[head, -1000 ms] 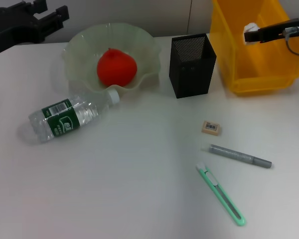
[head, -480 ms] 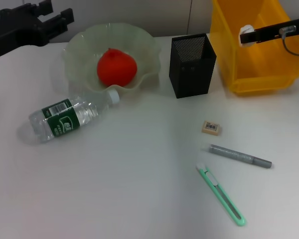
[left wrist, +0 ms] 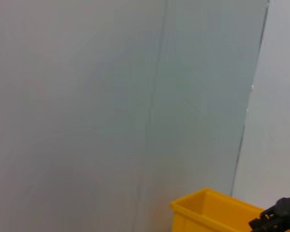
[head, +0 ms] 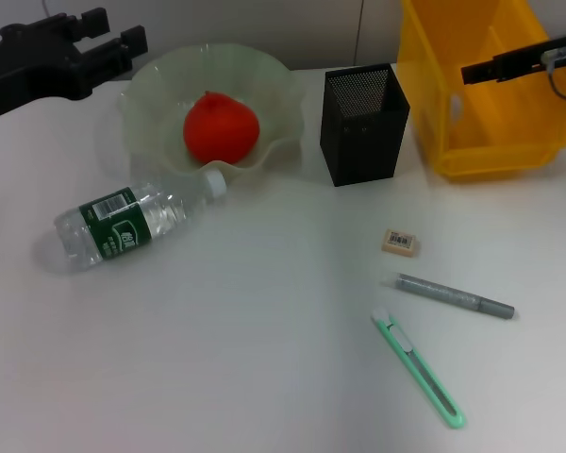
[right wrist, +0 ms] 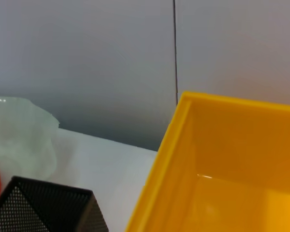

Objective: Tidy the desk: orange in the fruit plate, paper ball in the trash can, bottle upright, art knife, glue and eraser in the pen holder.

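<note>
The orange [head: 221, 126] already sits in the pale green fruit plate [head: 275, 94] in the upper left of the head view, and the white paper ball shows faintly inside the yellow trash can [head: 481, 142] at the upper right. The right gripper [head: 479, 70] hangs over that trash can with nothing visible in it; how far its fingers are apart cannot be told. The left gripper [head: 113, 40] hovers at the upper left, just beside the plate's rim, its fingers spread open and empty. The bottle [head: 132, 220] lies on its side on the white worktop [head: 264, 311], its cap touching or nearly touching the plate's front edge. The black mesh pen holder [head: 363, 123] stands between the plate and the trash can. In the lower right, the eraser [head: 400, 243], the grey glue stick [head: 456, 296] and the green art knife [head: 418, 368] lie near one another but apart. The bottle looks like the next job for the left arm, and that is where trouble lies: a round, clear bottle may roll away under a grip off its middle, or nudge the plate and jostle the orange. The thin knife and glue lie flat, so a gripper may scrape the worktop or push them aside instead of lifting.
</note>
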Controlling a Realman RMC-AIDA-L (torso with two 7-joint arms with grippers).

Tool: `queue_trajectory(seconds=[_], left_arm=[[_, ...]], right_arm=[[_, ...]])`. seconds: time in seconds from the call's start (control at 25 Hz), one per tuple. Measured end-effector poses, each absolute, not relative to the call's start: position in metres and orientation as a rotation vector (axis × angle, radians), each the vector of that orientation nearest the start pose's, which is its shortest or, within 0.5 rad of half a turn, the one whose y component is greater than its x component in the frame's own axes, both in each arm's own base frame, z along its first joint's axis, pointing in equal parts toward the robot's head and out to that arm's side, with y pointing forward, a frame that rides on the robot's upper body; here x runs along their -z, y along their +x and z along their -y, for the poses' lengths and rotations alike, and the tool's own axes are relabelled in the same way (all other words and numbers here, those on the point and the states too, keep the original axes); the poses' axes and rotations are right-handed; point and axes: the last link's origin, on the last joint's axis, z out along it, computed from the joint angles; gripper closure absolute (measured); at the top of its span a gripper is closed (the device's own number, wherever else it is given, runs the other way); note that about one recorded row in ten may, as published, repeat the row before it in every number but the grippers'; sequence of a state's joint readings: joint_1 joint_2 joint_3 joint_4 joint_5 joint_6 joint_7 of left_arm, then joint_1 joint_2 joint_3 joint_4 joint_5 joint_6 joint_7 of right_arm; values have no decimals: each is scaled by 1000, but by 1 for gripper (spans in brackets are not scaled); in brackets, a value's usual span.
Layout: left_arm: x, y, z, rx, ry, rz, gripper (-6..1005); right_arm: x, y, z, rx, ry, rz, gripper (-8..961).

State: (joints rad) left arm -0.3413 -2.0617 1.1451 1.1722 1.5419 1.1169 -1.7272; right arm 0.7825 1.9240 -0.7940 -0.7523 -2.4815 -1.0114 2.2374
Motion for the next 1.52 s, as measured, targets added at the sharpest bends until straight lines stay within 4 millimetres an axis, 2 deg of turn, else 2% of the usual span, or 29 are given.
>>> queue_trajectory(seconds=[0.16,0.36,0.6,0.76,0.96,1.2,1.52], left_arm=[[-61,-195,-366,841,-2385,562,428],[-63,-193,-360,851,-2420,545,428],[-60,-190,-353,815,-2503,517,428],[-56,-190,-351,753,-2540,509,427],[-54,-185,-353,703,-2563,485,427],[-46,-173,-364,613,-2598,446,427],[-28,-153,-376,455,-2666,392,427]], right_arm=[[-93,263,-461,-94,-2120,-1051,395],[-92,247,-447,-165,-2162,-1019,396],[-75,215,-402,-253,-2325,-940,397],[-63,208,-368,-460,-2447,-937,398],[-63,208,-325,-735,-2547,-832,399],[-61,227,-286,-1004,-2606,-765,402],[-52,252,-241,-1175,-2694,-783,406]])
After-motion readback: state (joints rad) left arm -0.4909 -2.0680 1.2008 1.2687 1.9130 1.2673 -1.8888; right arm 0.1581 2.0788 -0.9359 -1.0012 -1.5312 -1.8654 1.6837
